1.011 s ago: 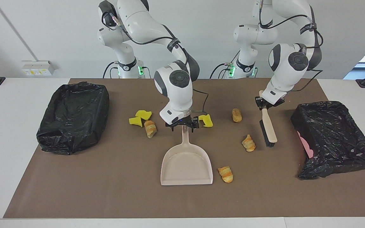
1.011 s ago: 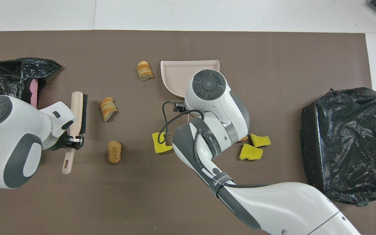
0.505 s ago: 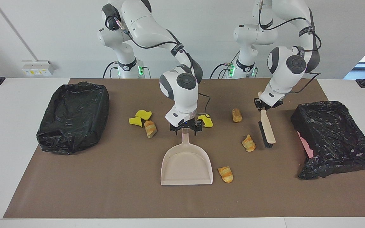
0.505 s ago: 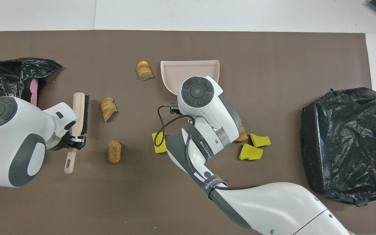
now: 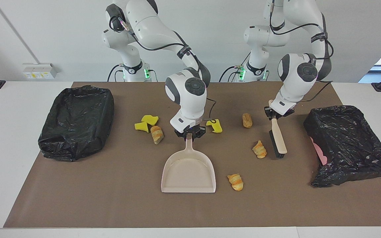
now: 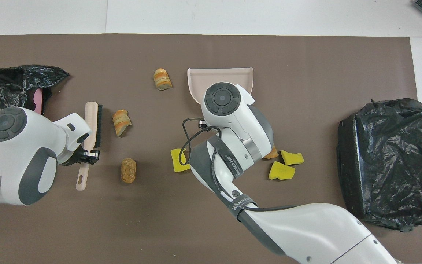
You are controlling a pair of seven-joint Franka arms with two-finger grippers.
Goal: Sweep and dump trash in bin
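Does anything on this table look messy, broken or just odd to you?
Mainly the litter: yellow sponge chunks and croissant-like rolls lie scattered on the brown mat. One black-lined bin shows a pink patch where its liner has slipped. The dustpan looks undamaged.

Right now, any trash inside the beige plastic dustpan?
No, the beige plastic dustpan is empty; the striped roll lies beside it on the mat.

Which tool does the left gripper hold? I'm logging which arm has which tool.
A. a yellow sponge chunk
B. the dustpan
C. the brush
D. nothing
C: the left gripper is shut on the brush by its handle, bristles hanging toward the mat, while the right gripper is at the dustpan handle.
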